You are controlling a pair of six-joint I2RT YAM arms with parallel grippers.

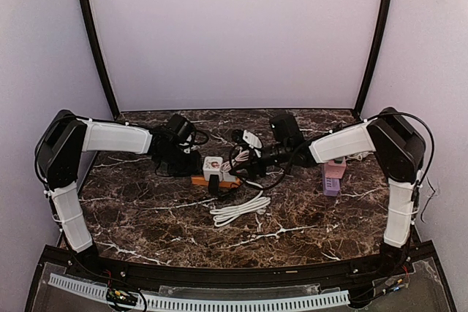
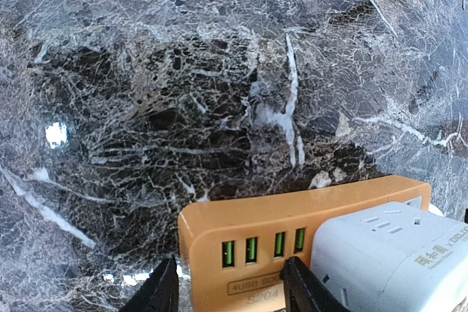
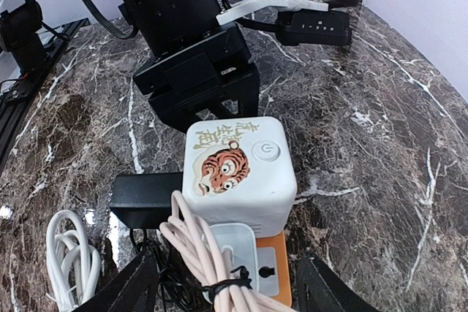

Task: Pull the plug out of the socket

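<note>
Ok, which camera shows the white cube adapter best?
Right wrist: the white cube adapter fills the centre, tiger picture and power button clear. Left wrist catches only one side at the corner. Top external shows it small.

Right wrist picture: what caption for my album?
Open jaws face a white tiger cube on the orange power strip.

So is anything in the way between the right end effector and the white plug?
Only a pale bundled cable, which drapes over the white plug on the orange power strip. The open right end effector sits just short of it; nothing else visible intervenes.
</note>
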